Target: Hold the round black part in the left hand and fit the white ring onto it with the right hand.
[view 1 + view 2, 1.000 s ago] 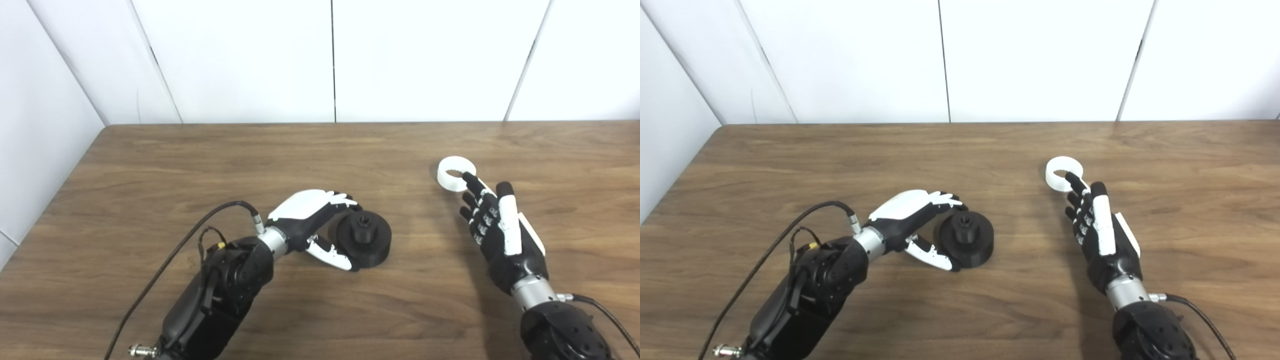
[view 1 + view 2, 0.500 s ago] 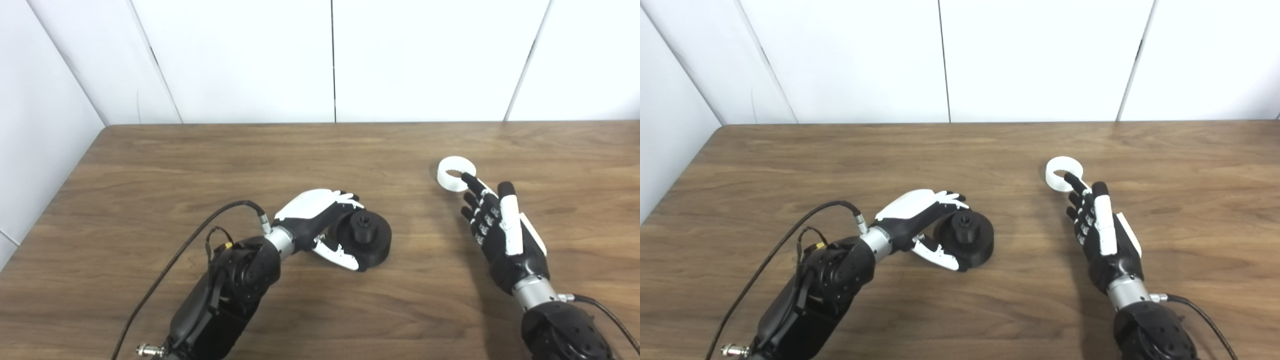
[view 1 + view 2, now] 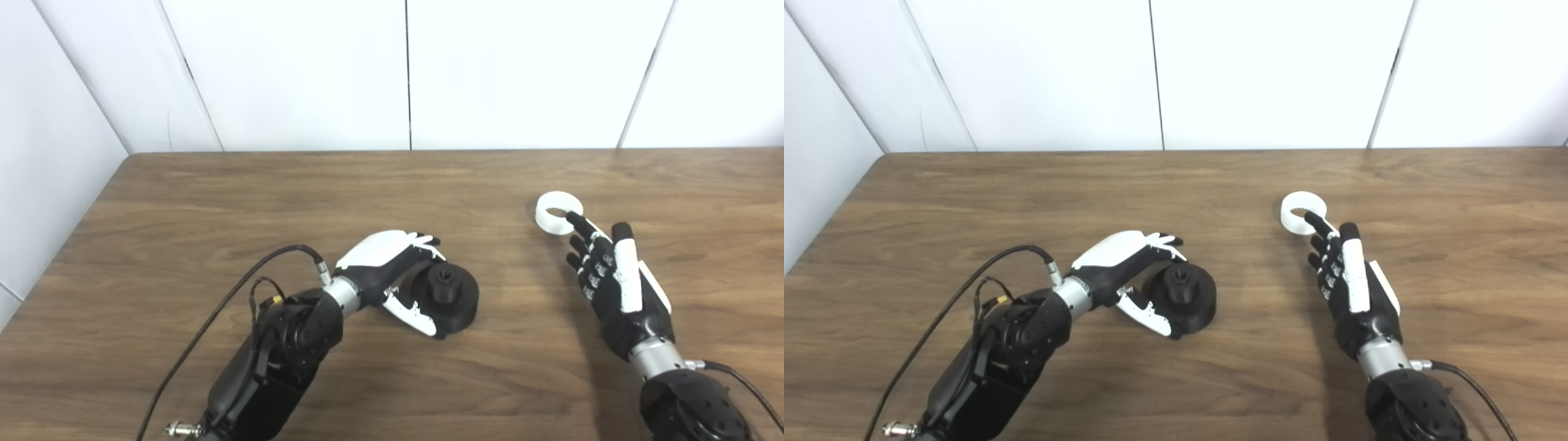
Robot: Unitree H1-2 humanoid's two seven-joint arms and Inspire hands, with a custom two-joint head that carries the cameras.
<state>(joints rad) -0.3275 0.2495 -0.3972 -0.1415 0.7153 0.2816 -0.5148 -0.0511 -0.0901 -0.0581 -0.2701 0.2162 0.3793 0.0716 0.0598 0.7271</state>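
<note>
My left hand is wrapped around the black part mid-table, fingers over its far edge and thumb at its near edge. I cannot tell whether it grips yet. My right hand hovers open, not yet touching the white ring, which lies flat.

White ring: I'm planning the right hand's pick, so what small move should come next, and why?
Probably lower the right hand toward the white ring before curling its fingers. The ring lies flat on the table, one fingertip overlaps its near rim in view, the hand is open but still above it, and the left hand already cups the round black part.
</note>
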